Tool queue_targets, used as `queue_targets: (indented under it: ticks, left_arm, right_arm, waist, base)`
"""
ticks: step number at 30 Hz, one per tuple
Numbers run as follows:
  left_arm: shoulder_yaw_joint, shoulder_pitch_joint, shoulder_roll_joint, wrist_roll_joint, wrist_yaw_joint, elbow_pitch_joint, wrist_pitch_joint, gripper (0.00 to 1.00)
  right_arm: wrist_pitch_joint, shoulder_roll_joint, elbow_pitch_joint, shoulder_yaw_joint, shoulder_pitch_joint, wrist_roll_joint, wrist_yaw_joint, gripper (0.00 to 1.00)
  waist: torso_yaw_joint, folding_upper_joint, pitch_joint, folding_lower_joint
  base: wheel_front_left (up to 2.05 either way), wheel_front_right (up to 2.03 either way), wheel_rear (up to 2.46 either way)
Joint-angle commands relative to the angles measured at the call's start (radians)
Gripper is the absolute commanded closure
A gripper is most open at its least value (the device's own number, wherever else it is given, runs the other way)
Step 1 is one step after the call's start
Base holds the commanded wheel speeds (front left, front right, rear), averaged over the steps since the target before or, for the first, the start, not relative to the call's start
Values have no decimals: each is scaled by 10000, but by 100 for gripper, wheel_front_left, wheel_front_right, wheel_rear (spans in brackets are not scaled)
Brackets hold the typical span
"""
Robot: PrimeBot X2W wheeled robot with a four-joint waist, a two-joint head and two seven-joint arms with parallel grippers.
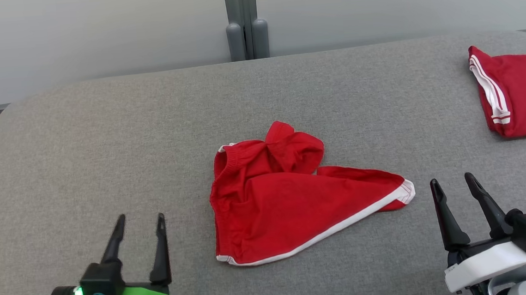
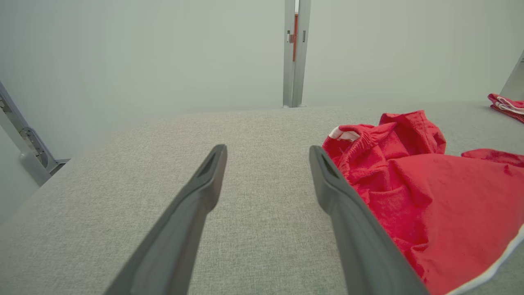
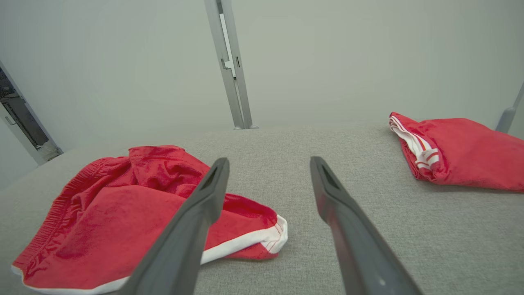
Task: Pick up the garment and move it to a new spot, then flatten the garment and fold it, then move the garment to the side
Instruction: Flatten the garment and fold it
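**Crumpled red garment (image 1: pixel 285 201) lies loose mid-table, between two spread, empty tools.**

Head view: the garment, shorts with white trim, sits bunched at the waistband on the grey table (image 1: pixel 104 131). The left tool (image 1: pixel 140 217) stands at the lower left, apart from the garment's near hem, with its fingers spread on nothing. The right tool (image 1: pixel 451 179) stands at the lower right, near the white-trimmed leg tip, also spread and empty. A folded red garment (image 1: pixel 518 97) lies at the far right edge.
Left wrist view: the garment lies to the right of the fingers, and bare table shows between them.
Right wrist view: the garment lies to the left, and the left finger crosses in front of its white hem. The folded red garment sits at the upper right, well apart.
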Motion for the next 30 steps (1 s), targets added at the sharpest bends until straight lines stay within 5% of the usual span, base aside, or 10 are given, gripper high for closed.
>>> queue_targets:
  ticks: [1, 18, 29, 30]
  left_arm:
    - [-272, 182, 110, 193, -64, 121, -17, 0]
    - [-3899, -1292, 618, -293, -155, 2533, -11, 0]
    - [-5062, -1755, 797, -746, -157, 2826, -12, 0]
    - [-5152, -1738, 814, -810, -157, 2798, -12, 20]
  right_arm:
    - [-26, -144, 232, 72, -195, 114, -13, 0]
    - [-26, -1132, 3890, 1728, -2869, 763, -13, 0]
    - [-28, -1159, 5676, 3183, -4085, 1633, -14, 0]
    - [-28, -1170, 5784, 3294, -4154, 1753, -14, 0]
  waist:
    - [-2, 0, 60, 0]
    - [173, 0, 1268, 0]
    - [251, 0, 1642, 0]
    - [269, 0, 1660, 0]
  base:
    - [0, 0, 0]
    - [0, 0, 0]
    - [0, 0, 0]
    - [0, 0, 0]
